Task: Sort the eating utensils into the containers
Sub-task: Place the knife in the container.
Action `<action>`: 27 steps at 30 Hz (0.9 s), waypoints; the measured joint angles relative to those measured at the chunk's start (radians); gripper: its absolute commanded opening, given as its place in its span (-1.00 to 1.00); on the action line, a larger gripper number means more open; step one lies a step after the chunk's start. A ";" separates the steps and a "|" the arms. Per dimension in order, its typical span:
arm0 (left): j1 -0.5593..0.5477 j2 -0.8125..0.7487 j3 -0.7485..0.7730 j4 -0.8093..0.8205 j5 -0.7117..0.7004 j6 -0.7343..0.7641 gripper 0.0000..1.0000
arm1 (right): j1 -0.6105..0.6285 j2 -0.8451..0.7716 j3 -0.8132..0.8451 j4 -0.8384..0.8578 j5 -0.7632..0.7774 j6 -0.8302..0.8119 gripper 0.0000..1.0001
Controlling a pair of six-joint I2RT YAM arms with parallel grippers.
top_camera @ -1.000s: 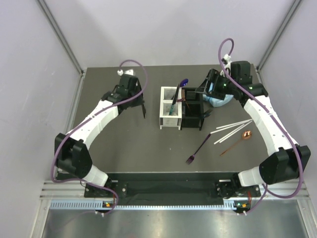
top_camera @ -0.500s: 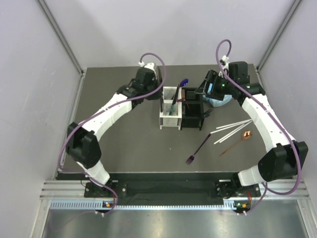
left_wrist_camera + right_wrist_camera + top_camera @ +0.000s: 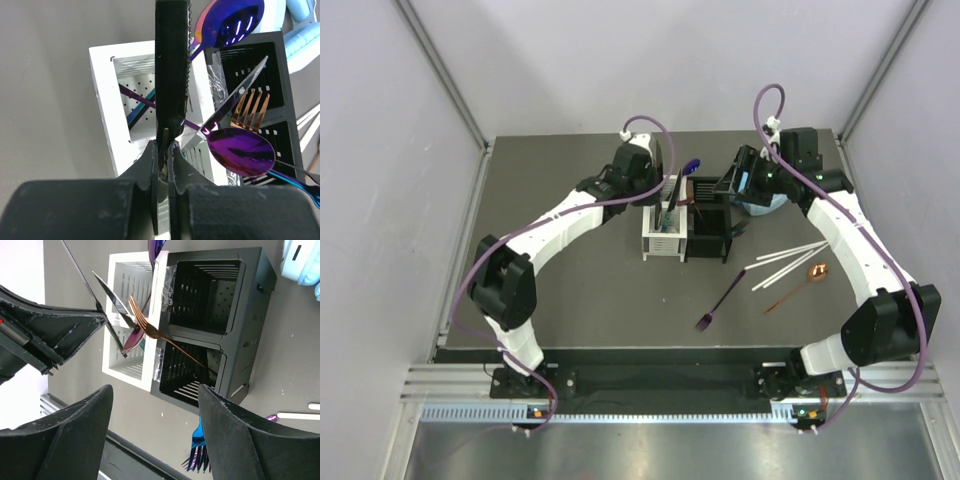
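Cutlery lies loose on the dark table (image 3: 570, 280) in the overhead view. A purple fork (image 3: 720, 298) sits right of centre, its long axis slanting, tines toward the lower left. To its right, white sticks (image 3: 785, 262) and a copper spoon (image 3: 800, 285) slant the same way, the spoon's bowl at the upper right. The white caddy (image 3: 660, 245) and black caddy (image 3: 705, 250) stand side by side at centre, touching, with handles poking up. The left gripper (image 3: 662, 195) hangs over the white one and the right gripper (image 3: 720, 187) over the black. Light-blue headphones (image 3: 760, 205) lie just beyond. Pale walls (image 3: 380, 200) enclose the table.

In the left wrist view the pincer is pressed narrow above the white caddy, with a black serrated knife held upright in it. Another serrated knife (image 3: 240, 90) leans with its tip to the upper right, and a purple spoon (image 3: 240, 150) shows its bowl right of centre.

In the right wrist view the fingers stand wide and empty. A copper fork (image 3: 165, 342) rises from the black caddy, tines to the upper left.
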 measured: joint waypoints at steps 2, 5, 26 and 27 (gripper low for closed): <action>-0.003 0.003 -0.006 0.010 -0.006 0.003 -1.00 | 0.000 0.000 0.000 -0.002 0.000 -0.001 0.38; -0.016 0.003 -0.048 0.043 -0.013 0.007 -1.00 | 0.000 0.000 0.000 0.000 0.000 -0.004 0.38; -0.082 -0.031 -0.193 0.133 -0.059 0.047 -0.16 | 0.000 0.000 -0.014 0.006 0.016 -0.016 0.39; -0.084 -0.040 -0.193 0.124 -0.058 0.048 -0.16 | 0.000 0.000 -0.015 0.007 0.019 -0.017 0.39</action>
